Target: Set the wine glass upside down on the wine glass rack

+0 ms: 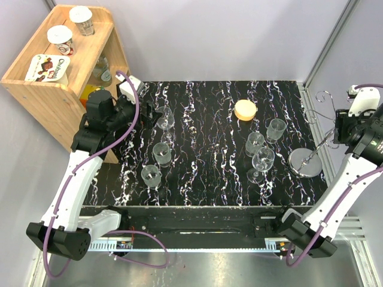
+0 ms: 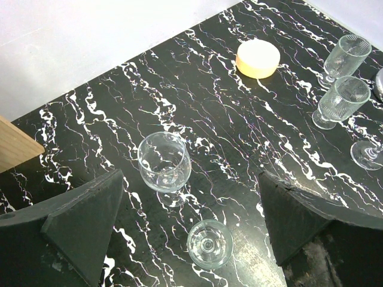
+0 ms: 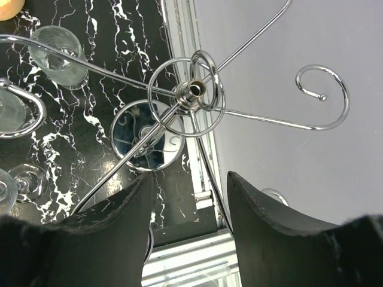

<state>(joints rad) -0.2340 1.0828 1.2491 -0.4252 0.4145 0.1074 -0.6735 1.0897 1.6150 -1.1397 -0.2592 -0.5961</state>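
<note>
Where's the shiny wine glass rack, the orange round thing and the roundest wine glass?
wine glass rack [image 1: 311, 166], top view, on its mirror disc base.
orange round thing [image 1: 245, 110], top view, middle of its top face.
round wine glass [image 2: 164, 161], left wrist view, on its bowl.

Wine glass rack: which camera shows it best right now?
Right wrist. It looks down on the wine glass rack from close up: hub, curled arms and mirror disc base are sharp. Top external shows the rack small, partly hidden by the right gripper, at the far right. Left wrist shows at most a sliver, too unclear to tell.
</note>
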